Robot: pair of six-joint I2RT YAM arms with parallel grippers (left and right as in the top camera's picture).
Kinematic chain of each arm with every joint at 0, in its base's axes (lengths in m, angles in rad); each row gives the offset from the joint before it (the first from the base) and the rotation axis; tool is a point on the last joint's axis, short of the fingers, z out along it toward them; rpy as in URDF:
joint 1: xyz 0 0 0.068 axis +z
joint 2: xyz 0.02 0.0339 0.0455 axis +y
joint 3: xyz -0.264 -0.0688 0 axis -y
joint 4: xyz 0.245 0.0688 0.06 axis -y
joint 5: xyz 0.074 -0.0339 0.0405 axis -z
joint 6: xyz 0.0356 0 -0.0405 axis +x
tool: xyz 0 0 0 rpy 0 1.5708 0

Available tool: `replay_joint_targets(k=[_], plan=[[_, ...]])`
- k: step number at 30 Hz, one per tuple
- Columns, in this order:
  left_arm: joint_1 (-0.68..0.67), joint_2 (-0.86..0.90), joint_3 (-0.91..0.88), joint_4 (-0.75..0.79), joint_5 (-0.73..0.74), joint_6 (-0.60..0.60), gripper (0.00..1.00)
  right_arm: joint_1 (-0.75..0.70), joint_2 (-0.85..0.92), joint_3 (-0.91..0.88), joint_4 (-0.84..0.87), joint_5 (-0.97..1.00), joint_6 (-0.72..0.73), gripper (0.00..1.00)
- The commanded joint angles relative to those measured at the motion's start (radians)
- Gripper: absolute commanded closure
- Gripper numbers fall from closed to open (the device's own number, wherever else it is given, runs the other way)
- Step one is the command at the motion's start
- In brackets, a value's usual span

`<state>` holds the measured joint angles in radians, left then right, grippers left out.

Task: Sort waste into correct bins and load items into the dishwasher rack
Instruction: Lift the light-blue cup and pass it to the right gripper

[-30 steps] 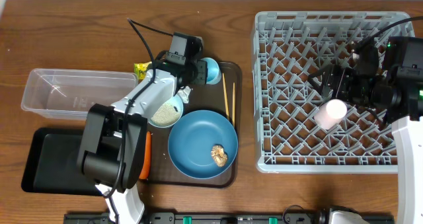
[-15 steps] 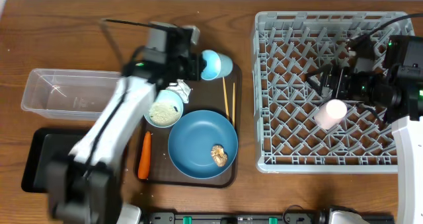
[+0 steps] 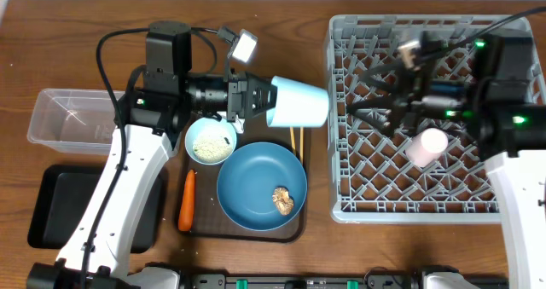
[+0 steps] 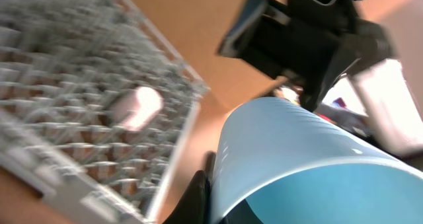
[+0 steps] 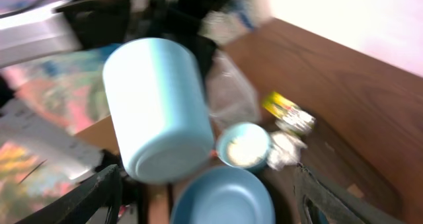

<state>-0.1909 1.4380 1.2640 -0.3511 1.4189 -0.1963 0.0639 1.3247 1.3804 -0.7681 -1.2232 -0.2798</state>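
My left gripper (image 3: 256,100) is shut on the light-blue cup (image 3: 299,104) and holds it on its side in the air, between the brown serving tray and the grey dishwasher rack (image 3: 345,205). The cup fills the lower right of the left wrist view (image 4: 304,158) and also shows in the right wrist view (image 5: 158,108). My right gripper (image 3: 388,110) is open and empty over the rack's left part, facing the cup. The pink cup (image 3: 426,146) lies in the rack. The blue plate (image 3: 252,182) holds a brownish lump (image 3: 283,199). The light-blue bowl (image 3: 211,141) holds rice.
A carrot (image 3: 186,199) and chopsticks (image 3: 296,140) lie on the brown serving tray (image 3: 300,225). The clear tub (image 3: 72,117) and black tray (image 3: 55,208) sit at far left. The yellow wrapper (image 5: 289,112) and white tissue (image 5: 285,150) lie behind the bowl.
My left gripper has lifted the light-blue cup off the serving tray and carried it right toward the rack. My right gripper has swung left, away from the pink cup.
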Motion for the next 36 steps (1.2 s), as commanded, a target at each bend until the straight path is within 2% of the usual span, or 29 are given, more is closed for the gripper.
replay_joint_targets(k=[1,7,14,21,22,23,24,27,32,36], plan=[[0.004,-0.016,0.006,0.005,0.153,-0.028,0.94,0.090,0.003,0.012,0.045,-0.076,-0.050,0.24],[0.003,-0.016,0.006,0.014,0.153,-0.052,0.94,0.200,0.003,0.012,0.119,-0.074,-0.058,0.24],[0.003,-0.017,0.006,0.122,0.153,-0.143,0.94,0.259,0.003,0.012,0.125,-0.005,-0.058,0.27],[0.003,-0.017,0.006,0.159,0.153,-0.166,0.94,0.270,0.003,0.012,0.125,-0.004,-0.049,0.49],[0.003,-0.017,0.006,0.159,0.153,-0.166,0.92,0.270,0.003,0.012,0.125,-0.004,-0.049,0.50],[0.003,-0.017,0.006,0.159,0.153,-0.166,0.79,0.270,0.003,0.012,0.125,-0.004,-0.049,0.50],[0.004,-0.017,0.006,0.159,0.153,-0.166,0.59,0.270,0.003,0.012,0.125,-0.002,-0.049,0.50],[0.004,-0.017,0.006,0.161,0.151,-0.165,0.46,0.270,-0.004,0.012,0.125,0.062,-0.023,0.49],[0.006,-0.017,0.006,0.235,0.151,-0.160,0.43,0.248,-0.056,0.012,0.090,0.277,0.052,0.49],[0.031,-0.017,0.006,0.333,0.147,-0.161,0.41,0.172,-0.132,0.012,0.003,0.460,0.136,0.49]])
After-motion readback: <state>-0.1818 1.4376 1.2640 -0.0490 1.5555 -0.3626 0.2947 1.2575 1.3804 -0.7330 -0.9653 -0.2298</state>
